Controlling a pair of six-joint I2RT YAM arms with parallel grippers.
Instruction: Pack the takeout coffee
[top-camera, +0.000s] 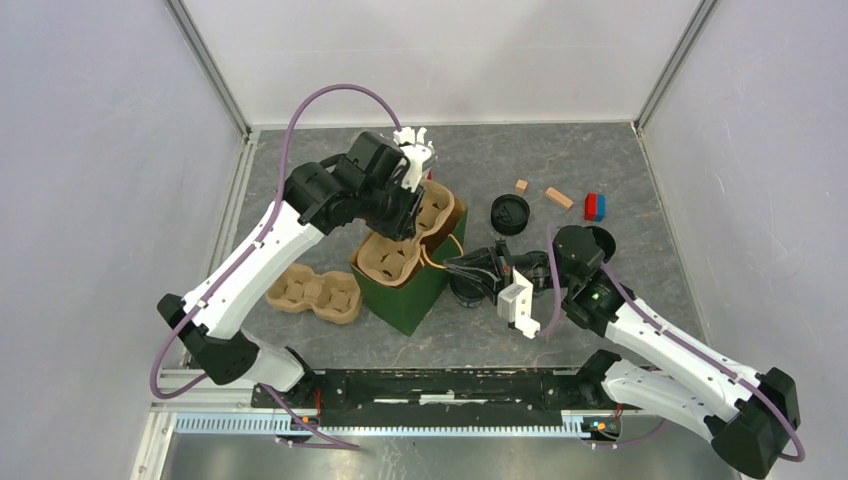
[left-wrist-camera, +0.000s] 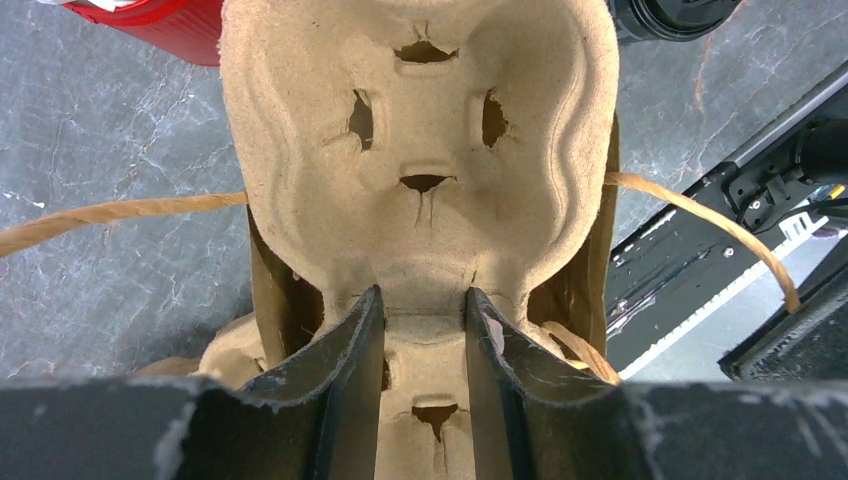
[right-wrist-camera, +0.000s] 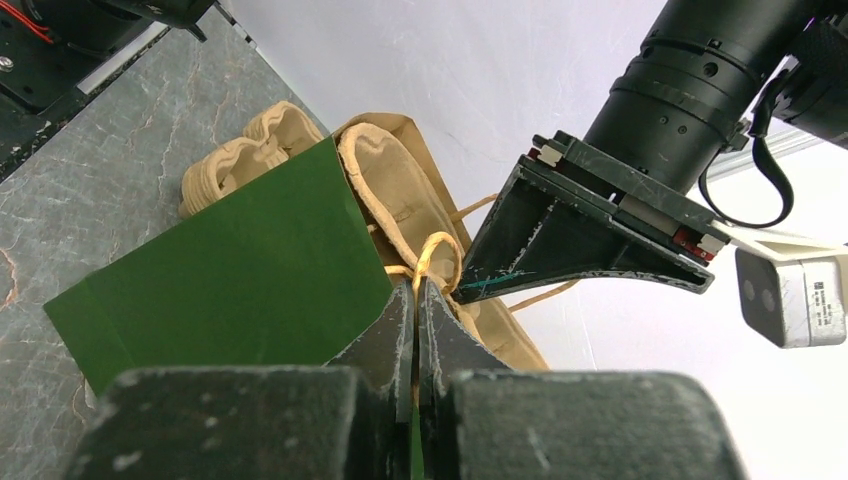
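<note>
The left gripper (left-wrist-camera: 422, 302) stands partly open, its fingers (left-wrist-camera: 345, 370) astride the narrow waist of a brown moulded-pulp cup carrier (left-wrist-camera: 420, 120) and pressing it from both sides. The carrier sits in the mouth of the upright green paper bag (top-camera: 415, 295), which stands near the middle of the grey marbled table (top-camera: 650, 300). The right gripper (right-wrist-camera: 415, 292) is pinched tight on the bag's tan twisted-paper handle (right-wrist-camera: 435, 255).

The short black paper cup (top-camera: 467, 292) seems to stand on the table just beside the bag's right side, but the right gripper above hides most of it. Another black cup with a flat round lid (top-camera: 510, 213) stands apart from it, farther toward the table's far edge.

A second brown pulp carrier (top-camera: 313, 293) lies on the table left of the bag. A red cup of white sticks (left-wrist-camera: 150, 25) stands beyond the bag, toward the far edge. Two small wooden blocks (top-camera: 558, 197) and a red-and-blue block (top-camera: 595, 207) lie toward the far right corner.
</note>
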